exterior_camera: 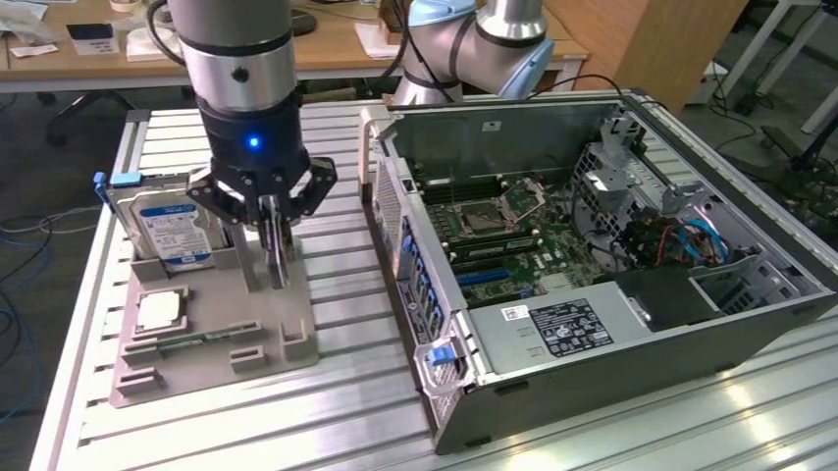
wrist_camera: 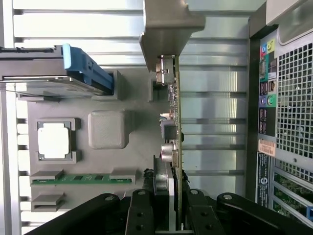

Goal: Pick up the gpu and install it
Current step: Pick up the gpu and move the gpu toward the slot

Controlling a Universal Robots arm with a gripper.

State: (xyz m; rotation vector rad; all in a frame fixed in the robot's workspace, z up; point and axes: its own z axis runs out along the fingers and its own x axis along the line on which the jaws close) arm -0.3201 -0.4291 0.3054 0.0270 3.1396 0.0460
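At the holder's (exterior_camera: 210, 358) edge nearest the case (exterior_camera: 629, 324), the gpu (exterior_camera: 278, 257) is standing upright on edge, with the gripper (exterior_camera: 269, 214) clamping its top. A drive (exterior_camera: 164, 231) and chip (exterior_camera: 157, 311) are sitting elsewhere in the holder.

You see the gpu (exterior_camera: 278, 257) edge-on only: fan face & back are hidden, top end is behind the end effector (exterior_camera: 271, 218). Can't tell if its bottom edge touches the tray (exterior_camera: 210, 368). The hard drive (exterior_camera: 168, 228) has its btm part sunk in a slot, 3 o'clock edge behind the end effector. The arm (exterior_camera: 235, 59) is cut off at 12 o'clock. The label (exterior_camera: 566, 329) txt on the PC case (exterior_camera: 629, 388) is too small to read.
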